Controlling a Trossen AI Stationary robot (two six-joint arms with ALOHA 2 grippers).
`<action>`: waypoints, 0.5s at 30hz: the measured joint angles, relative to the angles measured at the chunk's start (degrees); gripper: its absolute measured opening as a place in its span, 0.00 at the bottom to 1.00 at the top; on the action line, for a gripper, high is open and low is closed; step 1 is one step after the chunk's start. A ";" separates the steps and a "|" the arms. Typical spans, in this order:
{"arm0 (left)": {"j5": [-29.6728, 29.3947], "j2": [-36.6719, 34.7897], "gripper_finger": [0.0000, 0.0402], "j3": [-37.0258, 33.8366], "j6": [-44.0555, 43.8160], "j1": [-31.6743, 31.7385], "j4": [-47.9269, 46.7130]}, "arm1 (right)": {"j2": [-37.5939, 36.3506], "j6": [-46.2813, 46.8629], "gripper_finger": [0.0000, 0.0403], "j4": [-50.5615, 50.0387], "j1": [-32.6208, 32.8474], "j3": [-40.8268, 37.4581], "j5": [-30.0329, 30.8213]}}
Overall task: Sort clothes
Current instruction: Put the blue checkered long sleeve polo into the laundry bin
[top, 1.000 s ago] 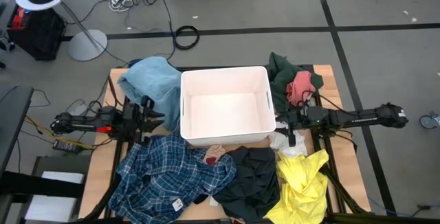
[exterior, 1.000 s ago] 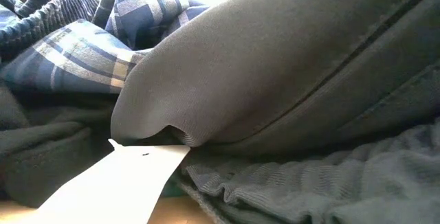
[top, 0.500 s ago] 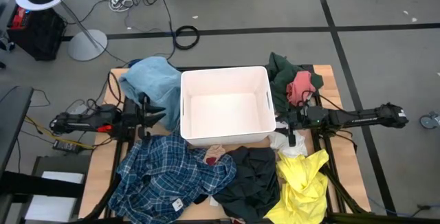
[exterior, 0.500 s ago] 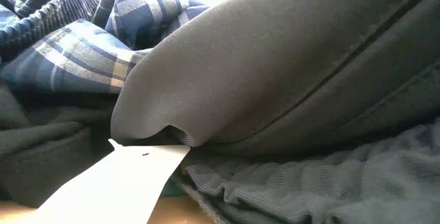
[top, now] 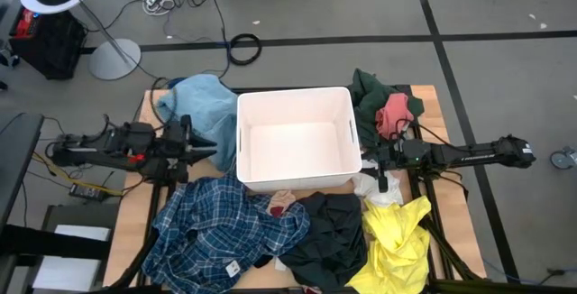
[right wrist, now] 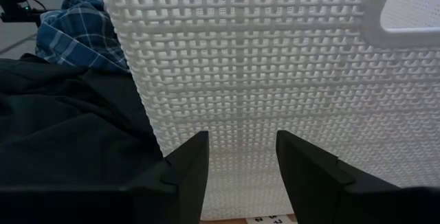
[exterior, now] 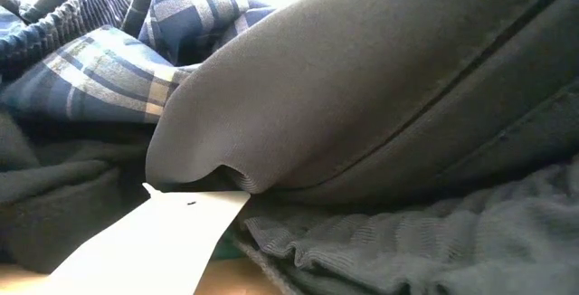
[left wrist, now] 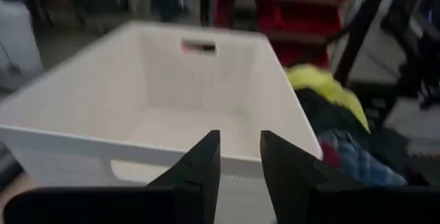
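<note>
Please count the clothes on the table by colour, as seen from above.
Light blue: 1
Blue plaid: 1
Dark green: 1
Pink: 1
Yellow: 1
Black: 1
White: 1
Maroon scrap: 1
Total: 8

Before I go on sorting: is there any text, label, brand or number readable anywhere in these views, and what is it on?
No text can be read in any view.
White tag under the dark garment, low view: only a tiny dark mark, not readable.
Small white tag on the blue plaid shirt, high view: too small to read.
Marks at the foot of the white bin, right wrist view: cut off, illegible.
</note>
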 joint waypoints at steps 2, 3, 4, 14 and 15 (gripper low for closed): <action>0.06 3.52 0.28 3.97 -2.36 -1.26 -5.35 | 0.00 0.01 0.43 0.00 0.00 0.00 -0.01; 0.09 5.20 0.28 6.06 -3.70 -1.93 -7.94 | 0.00 0.01 0.43 0.01 0.00 0.00 0.00; -0.01 6.67 0.28 7.97 -5.19 -2.62 -10.49 | 0.00 0.01 0.43 -0.01 0.00 0.00 0.00; -2.43 16.64 0.28 16.97 -22.04 -11.53 -24.95 | 0.00 -0.01 0.43 0.01 0.00 0.00 0.00; -2.45 17.33 0.28 16.98 -23.65 -12.81 -25.85 | 0.00 0.00 0.43 0.01 0.00 0.02 0.00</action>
